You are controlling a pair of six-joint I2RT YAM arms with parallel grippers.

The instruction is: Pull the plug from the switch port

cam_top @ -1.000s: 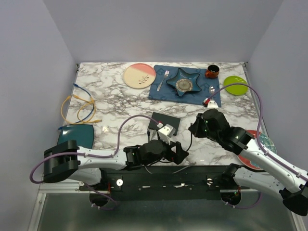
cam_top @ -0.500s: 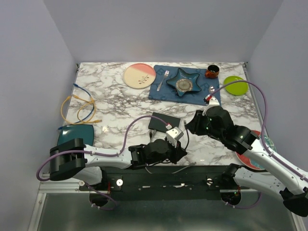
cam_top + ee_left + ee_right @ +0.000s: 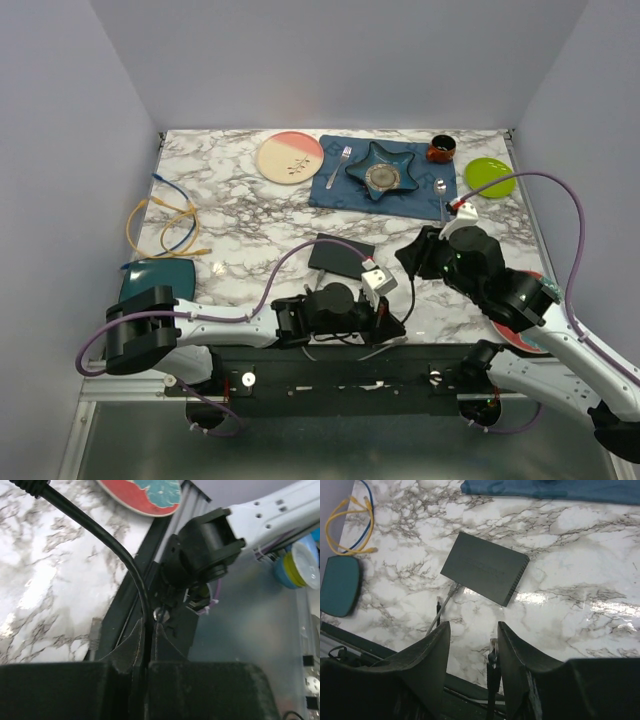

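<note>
Where overhead hides it, left tool (image 3: pixel 148 645) pinches cable (image 3: pixel 120 555).

Twin white-shelled arms with black joint housings: the left arm (image 3: pixel 215 325) and right arm (image 3: pixel 575 345), each trailing a looping purple cable (image 3: pixel 582 230). The left claw (image 3: pixel 148 630) and right claw (image 3: pixel 473 626) are matte black; a white camera block (image 3: pixel 375 278) caps the left wrist.
</note>
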